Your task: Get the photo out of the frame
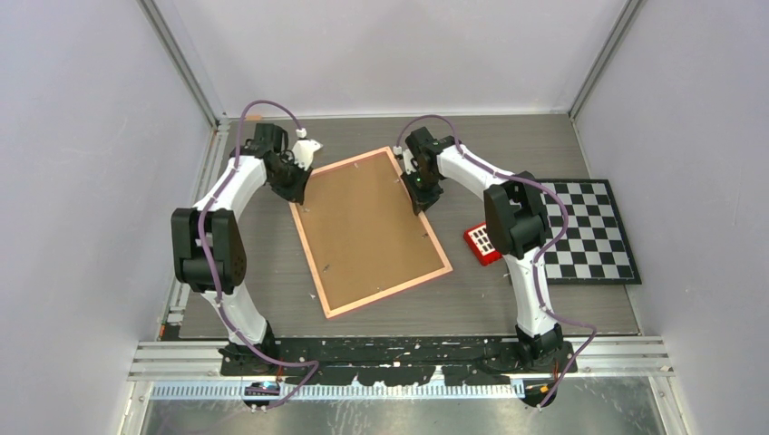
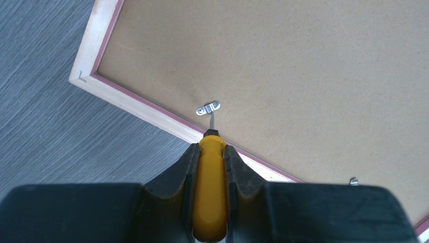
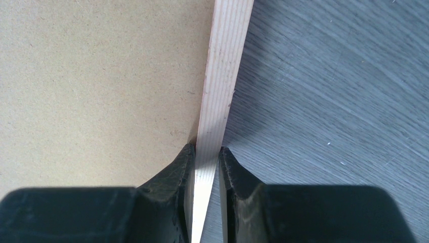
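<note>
The frame [image 1: 390, 292] lies face down on the table, its brown back panel [image 1: 372, 231] up. The photo is hidden under that panel. My left gripper [image 1: 302, 195] hovers at the frame's left edge, shut on a yellow-handled screwdriver [image 2: 210, 187]. The screwdriver's metal tip touches a small metal clip [image 2: 208, 108] on the back panel [image 2: 283, 66]. A second clip [image 2: 354, 180] shows further along the pink-edged rail [image 2: 152, 109]. My right gripper [image 1: 423, 201] is shut on the frame's pale wooden right rail [image 3: 225, 76], one finger on each side, beside the back panel [image 3: 101, 86].
A black-and-white checkerboard [image 1: 588, 231] lies at the right of the table, with a small red block [image 1: 482, 243] between it and the frame. Grey walls close in on the left, back and right.
</note>
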Controlling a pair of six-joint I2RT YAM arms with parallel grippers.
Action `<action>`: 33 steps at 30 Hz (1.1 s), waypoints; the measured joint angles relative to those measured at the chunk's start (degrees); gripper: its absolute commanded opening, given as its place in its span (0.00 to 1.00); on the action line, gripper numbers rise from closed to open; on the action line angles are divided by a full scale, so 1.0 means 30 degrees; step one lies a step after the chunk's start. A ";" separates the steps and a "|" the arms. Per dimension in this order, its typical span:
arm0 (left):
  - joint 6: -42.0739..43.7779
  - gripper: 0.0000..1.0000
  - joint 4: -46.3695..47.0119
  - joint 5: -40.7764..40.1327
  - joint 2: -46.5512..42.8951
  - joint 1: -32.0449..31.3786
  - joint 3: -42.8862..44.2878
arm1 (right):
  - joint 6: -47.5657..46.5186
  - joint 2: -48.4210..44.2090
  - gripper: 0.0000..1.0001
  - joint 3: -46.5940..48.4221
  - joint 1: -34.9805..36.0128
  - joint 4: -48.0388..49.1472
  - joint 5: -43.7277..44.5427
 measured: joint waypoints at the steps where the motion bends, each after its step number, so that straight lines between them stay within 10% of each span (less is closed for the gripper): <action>1: 0.0029 0.00 -0.0007 0.0080 0.0000 0.0007 -0.0007 | -0.0007 0.0000 0.00 0.0000 0.0000 0.0000 0.0000; 33: 0.3796 0.00 -0.1639 0.2200 0.0444 0.0109 0.0627 | -0.0036 0.0000 0.00 0.0000 0.0000 0.0000 0.0000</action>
